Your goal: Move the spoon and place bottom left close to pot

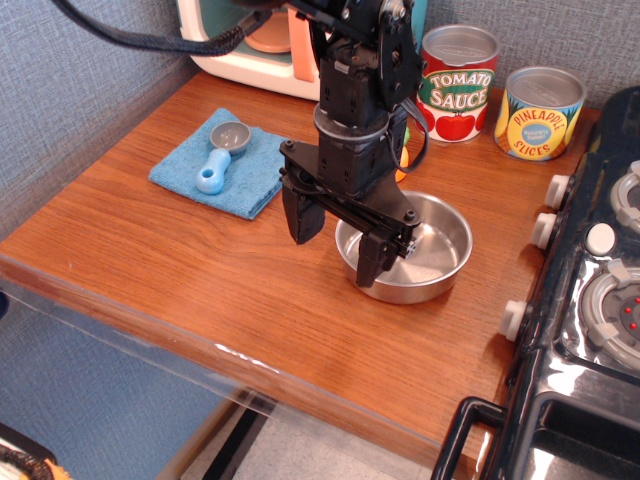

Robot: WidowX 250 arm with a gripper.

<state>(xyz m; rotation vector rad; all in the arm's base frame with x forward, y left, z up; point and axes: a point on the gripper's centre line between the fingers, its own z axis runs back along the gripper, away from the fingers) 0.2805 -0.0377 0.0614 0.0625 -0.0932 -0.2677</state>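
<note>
The spoon (pixel 220 155) has a short light-blue handle and a round grey bowl. It lies on a blue cloth (pixel 222 163) at the left of the wooden table. The pot (pixel 432 250) is a shallow shiny steel pan near the table's middle right. My gripper (pixel 335 243) hangs just left of the pot, open and empty. Its right finger stands in front of the pot's left rim and its left finger is over bare wood. The spoon is well to the left of the gripper and apart from it.
A tomato sauce can (pixel 457 84) and a pineapple slices can (pixel 540 113) stand at the back right. A toy stove (pixel 590 300) borders the right side. A white and teal appliance (pixel 255 45) sits at the back. The table's front edge (pixel 200 335) is near.
</note>
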